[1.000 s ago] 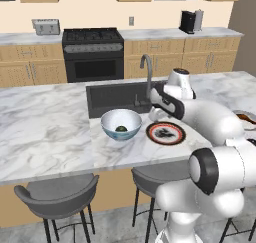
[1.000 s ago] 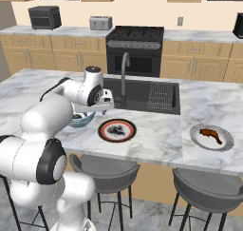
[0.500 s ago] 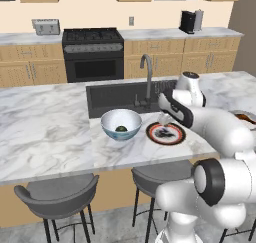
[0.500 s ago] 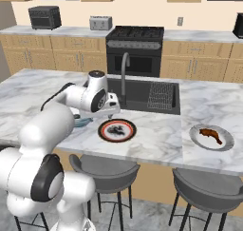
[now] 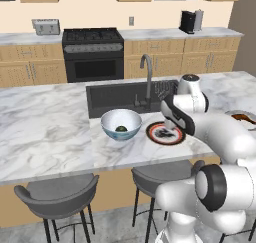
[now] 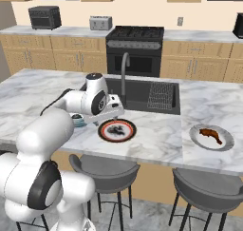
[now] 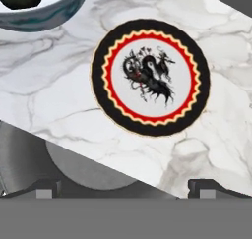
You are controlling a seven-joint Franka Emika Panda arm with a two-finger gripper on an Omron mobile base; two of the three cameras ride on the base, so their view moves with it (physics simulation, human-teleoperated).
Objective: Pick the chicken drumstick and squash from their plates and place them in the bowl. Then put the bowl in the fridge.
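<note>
End effector (image 7: 126, 186) shifted from bowl (image 5: 121, 124) over patterned plate (image 5: 165, 133), wide open, empty, faucet (image 5: 147, 79) behind

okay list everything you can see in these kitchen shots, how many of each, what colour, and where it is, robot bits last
bowl: one, white inside, pale blue-grey outside, on the island in front of the sink
squash: one, dark green, inside the bowl
patterned plate: one, black and red rings, white centre, bare, right of the bowl
grey plate: one, light grey, far right of the island
chicken drumstick: one, dark brown, on the grey plate
sink: one, dark, set in the island
faucet: one, grey, at the front edge of the sink
stove: one, black, back wall
toaster: one, silver, back counter
coffee machine: one, black, back counter
stools: three, grey, under the island
gripper: one, open, above the patterned plate
</note>
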